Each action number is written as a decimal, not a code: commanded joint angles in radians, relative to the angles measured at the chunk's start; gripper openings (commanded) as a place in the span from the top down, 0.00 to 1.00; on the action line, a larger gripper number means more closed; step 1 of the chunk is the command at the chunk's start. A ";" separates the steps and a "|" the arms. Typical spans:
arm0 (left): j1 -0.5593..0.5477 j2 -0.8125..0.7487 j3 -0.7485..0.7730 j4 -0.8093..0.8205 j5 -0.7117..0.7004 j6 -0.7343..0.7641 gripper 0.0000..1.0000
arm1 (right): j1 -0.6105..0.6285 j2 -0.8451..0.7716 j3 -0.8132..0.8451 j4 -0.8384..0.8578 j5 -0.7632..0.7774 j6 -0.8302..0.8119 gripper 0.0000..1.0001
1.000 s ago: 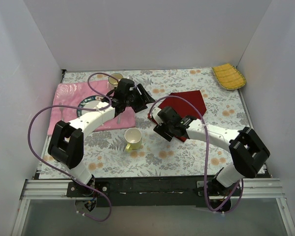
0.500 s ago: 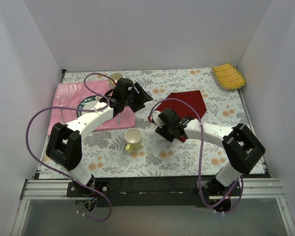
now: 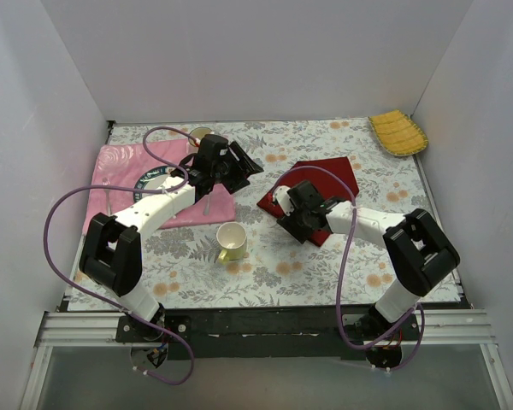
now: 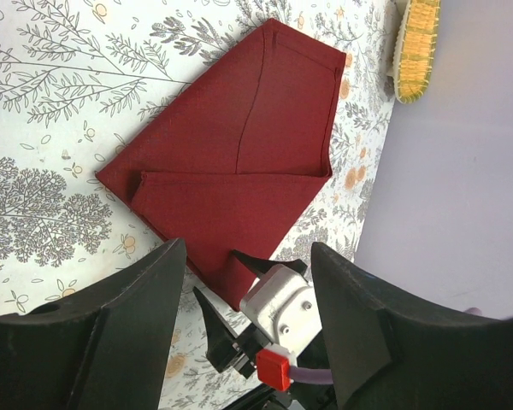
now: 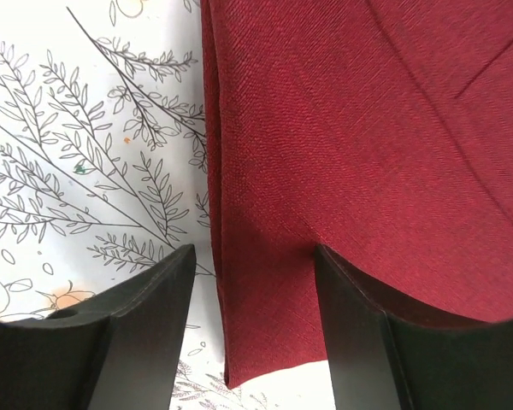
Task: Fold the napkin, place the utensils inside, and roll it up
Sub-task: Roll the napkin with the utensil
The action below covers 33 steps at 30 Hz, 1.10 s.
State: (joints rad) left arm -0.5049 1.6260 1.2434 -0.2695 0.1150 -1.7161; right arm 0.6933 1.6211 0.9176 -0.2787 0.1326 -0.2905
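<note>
The dark red napkin (image 3: 329,179) lies folded flat on the floral tablecloth right of centre, with one flap turned over its near part; it also shows in the left wrist view (image 4: 239,154). My right gripper (image 3: 278,203) is open and low at the napkin's front corner. In its wrist view the gripper (image 5: 255,256) has a finger on either side of the doubled napkin edge (image 5: 342,128). My left gripper (image 3: 244,164) is open and empty, raised left of the napkin; it also shows in its wrist view (image 4: 248,248). Some cutlery shows on the pink cloth.
A pink patterned cloth (image 3: 120,166) with a dark-rimmed plate (image 3: 150,182) lies at the left under the left arm. A yellow cup (image 3: 231,242) stands in front of centre, another cup (image 3: 201,134) at the back. A yellow ribbed cloth (image 3: 398,132) lies at the back right.
My right gripper has moved down, onto the napkin's front corner. The left gripper has shifted slightly back and left. The napkin has not visibly moved.
</note>
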 commanded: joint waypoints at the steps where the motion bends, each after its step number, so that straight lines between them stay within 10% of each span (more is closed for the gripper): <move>1: 0.011 -0.051 -0.007 0.003 0.002 -0.002 0.40 | -0.008 0.032 0.010 0.024 -0.042 0.011 0.35; 33: 0.034 0.031 -0.104 0.090 0.204 0.058 0.38 | -0.031 0.229 0.060 -0.013 -0.099 0.201 0.77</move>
State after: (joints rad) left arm -0.4759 1.6455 1.1507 -0.2005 0.2638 -1.6493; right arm 0.6666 1.7485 1.0180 -0.2283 0.0914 -0.1425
